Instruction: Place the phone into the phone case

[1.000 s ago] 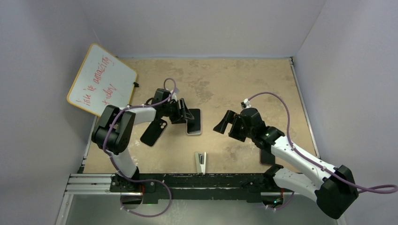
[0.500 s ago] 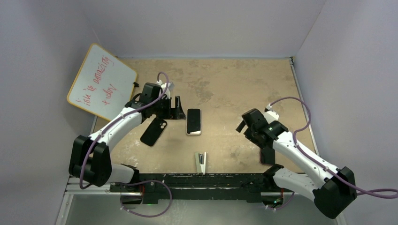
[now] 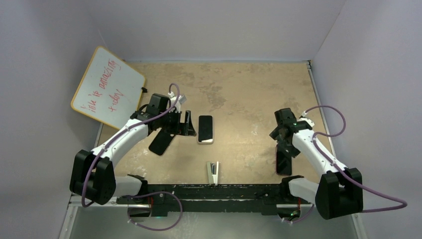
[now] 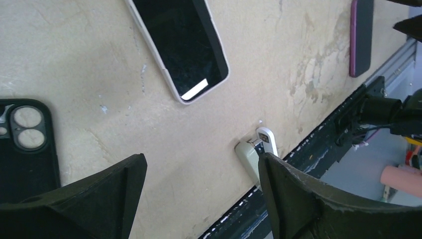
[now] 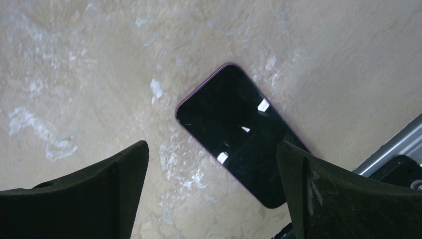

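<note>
A black phone case (image 3: 160, 143) with camera holes lies at the left, partly under my left arm; it also shows in the left wrist view (image 4: 25, 149). A white-rimmed phone (image 3: 205, 129) lies screen up at the centre, just right of my open, empty left gripper (image 3: 188, 124). In the left wrist view the phone (image 4: 179, 47) lies beyond the gripper (image 4: 201, 159). A purple-rimmed phone (image 3: 283, 160) lies screen up at the near right. My open, empty right gripper (image 3: 286, 143) hovers over it; the right wrist view shows the phone (image 5: 239, 132) between the spread fingers of the gripper (image 5: 211, 144).
A small grey and white stapler-like object (image 3: 213, 172) lies near the front edge and shows in the left wrist view (image 4: 256, 149). A whiteboard (image 3: 107, 87) with red writing leans at the back left. The black rail (image 3: 209, 191) runs along the near edge.
My right arm has swung right and down, from the centre to above the purple-rimmed phone. My left gripper has drawn off the white-rimmed phone to its left. Both phones and the case have not moved.
</note>
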`<action>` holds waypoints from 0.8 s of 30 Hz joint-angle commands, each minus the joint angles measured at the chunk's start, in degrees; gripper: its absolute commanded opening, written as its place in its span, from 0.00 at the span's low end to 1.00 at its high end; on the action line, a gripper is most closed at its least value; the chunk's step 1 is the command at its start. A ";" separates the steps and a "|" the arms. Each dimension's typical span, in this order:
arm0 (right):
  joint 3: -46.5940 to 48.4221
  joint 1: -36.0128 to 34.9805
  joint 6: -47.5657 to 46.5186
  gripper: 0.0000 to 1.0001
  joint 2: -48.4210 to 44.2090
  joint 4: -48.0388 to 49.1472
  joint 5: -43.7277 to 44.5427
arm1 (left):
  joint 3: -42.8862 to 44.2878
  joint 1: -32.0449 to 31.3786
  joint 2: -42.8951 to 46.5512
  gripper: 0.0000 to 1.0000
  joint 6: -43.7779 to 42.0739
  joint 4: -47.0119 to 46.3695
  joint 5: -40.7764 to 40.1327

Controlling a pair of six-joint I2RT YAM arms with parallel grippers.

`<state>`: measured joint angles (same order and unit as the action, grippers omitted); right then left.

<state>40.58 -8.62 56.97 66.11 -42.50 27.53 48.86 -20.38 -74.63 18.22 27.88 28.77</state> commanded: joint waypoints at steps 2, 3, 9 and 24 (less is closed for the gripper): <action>-3.76 7.77 -12.12 0.97 -1.88 6.39 -7.54 | -1.26 -0.01 3.32 0.86 -1.39 -2.29 6.52; -3.16 8.42 -14.08 0.98 -1.41 6.62 -8.97 | -1.33 -0.01 3.61 0.86 -1.35 -2.50 7.05; -0.93 11.86 -23.23 0.99 3.49 8.81 -16.10 | -1.65 -0.01 4.42 0.86 -1.32 -3.18 9.82; 19.56 12.49 -47.27 0.99 10.86 -2.29 -9.98 | -2.66 -0.01 7.54 0.85 0.01 -5.26 13.32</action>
<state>53.47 3.46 22.13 70.63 -35.97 15.35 46.87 -20.38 -69.84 18.39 25.15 40.07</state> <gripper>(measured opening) 0.985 0.853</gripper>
